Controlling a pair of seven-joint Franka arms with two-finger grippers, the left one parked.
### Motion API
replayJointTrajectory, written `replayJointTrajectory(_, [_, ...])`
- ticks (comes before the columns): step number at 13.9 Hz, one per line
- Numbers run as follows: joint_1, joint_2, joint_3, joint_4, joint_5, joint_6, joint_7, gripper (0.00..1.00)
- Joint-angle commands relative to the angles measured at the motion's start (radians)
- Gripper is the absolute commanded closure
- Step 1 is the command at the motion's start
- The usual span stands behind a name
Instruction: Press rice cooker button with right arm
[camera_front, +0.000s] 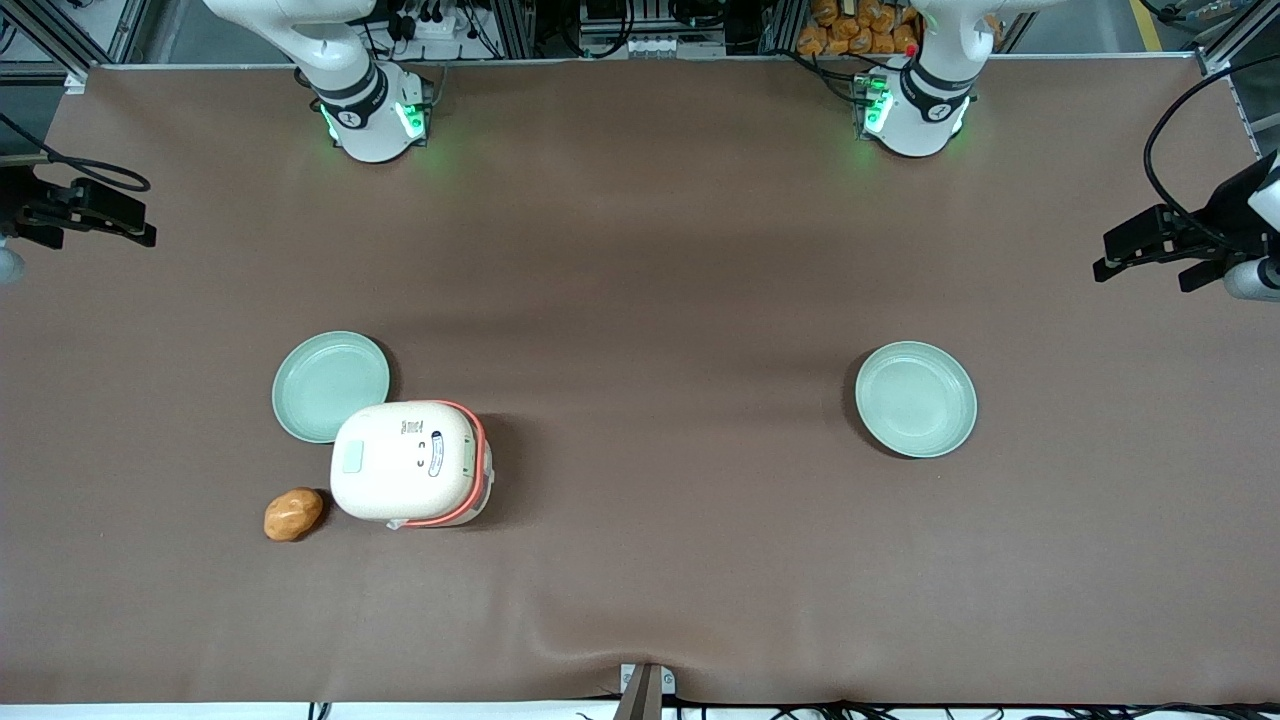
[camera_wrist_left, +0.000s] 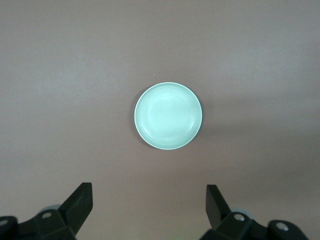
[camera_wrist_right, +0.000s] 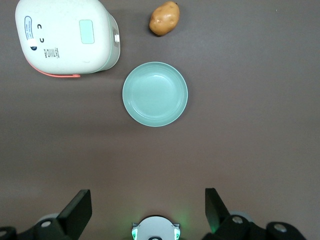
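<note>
The cream-white rice cooker with its coral-red band stands on the brown table, lid shut. A pale green rectangular patch shows on the lid. My right gripper hangs high over the working arm's end of the table, farther from the front camera than the cooker and well apart from it. In the right wrist view the gripper is open, its fingers spread wide with nothing between them.
A round mint-green plate lies beside the cooker, touching or nearly touching it. A brown potato sits next to the cooker, nearer the front camera. Another mint-green plate lies toward the parked arm's end.
</note>
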Motion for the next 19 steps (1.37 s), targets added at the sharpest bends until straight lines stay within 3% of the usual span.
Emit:
replayJointTrajectory(1, [0.006,-0.010,0.002,0.005,-0.019,-0.015,0.013,0.00])
replayJointTrajectory(19, [0.032,-0.003,0.010,0.021,0.001,0.005,0.011,0.00])
